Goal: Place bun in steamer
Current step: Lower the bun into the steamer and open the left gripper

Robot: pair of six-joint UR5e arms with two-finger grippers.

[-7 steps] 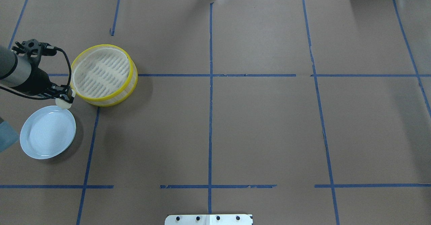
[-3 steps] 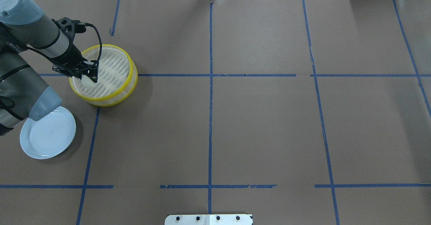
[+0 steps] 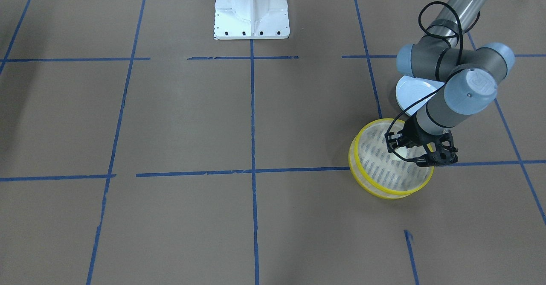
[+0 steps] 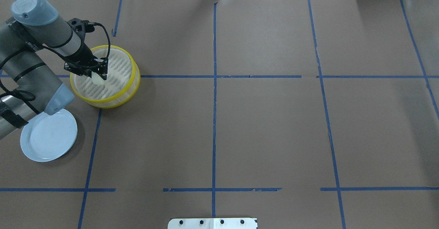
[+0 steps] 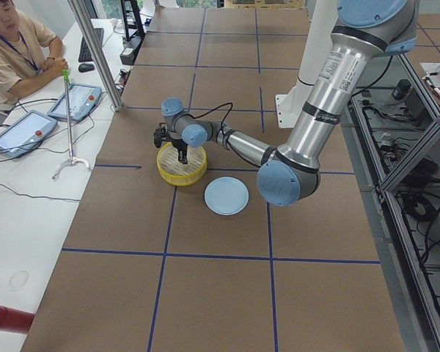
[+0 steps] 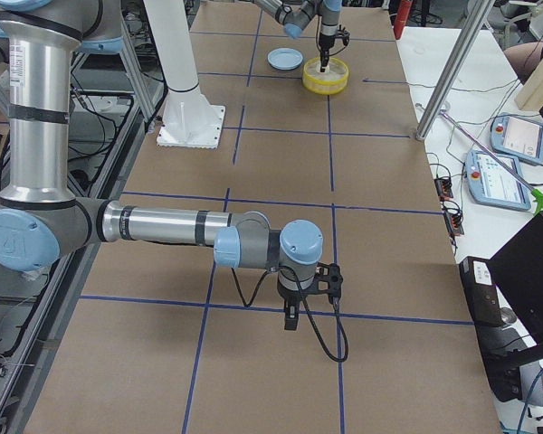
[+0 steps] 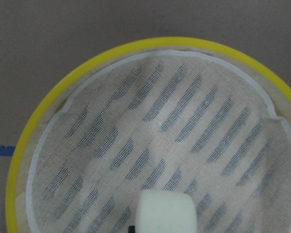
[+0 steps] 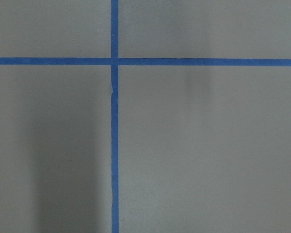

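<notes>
The steamer [image 4: 135, 84] is a round basket with yellow rims, at the table's left. It also shows in the front view [image 3: 383, 190], the left side view [image 5: 180, 177] and the left wrist view [image 7: 53, 97]. My left gripper [image 4: 99, 74] is over the steamer's inside, opening around the cream-white bun [image 4: 97, 79]. The bun [image 7: 165, 213] is just above the slotted base, near the left part of the basket. It also shows in the front view [image 3: 400, 154]. My right gripper [image 6: 291, 318] shows only in the right side view, low over bare table; I cannot tell its state.
An empty pale blue plate [image 4: 48, 140] lies just near of the steamer, partly under my left arm's elbow [image 4: 56, 100]. Brown paper with blue tape lines covers the table. The robot's white base [image 3: 251, 12] stands at the near middle edge.
My left gripper has carried the bun from beside the plate's far edge over the steamer's rim and further in over its base.
</notes>
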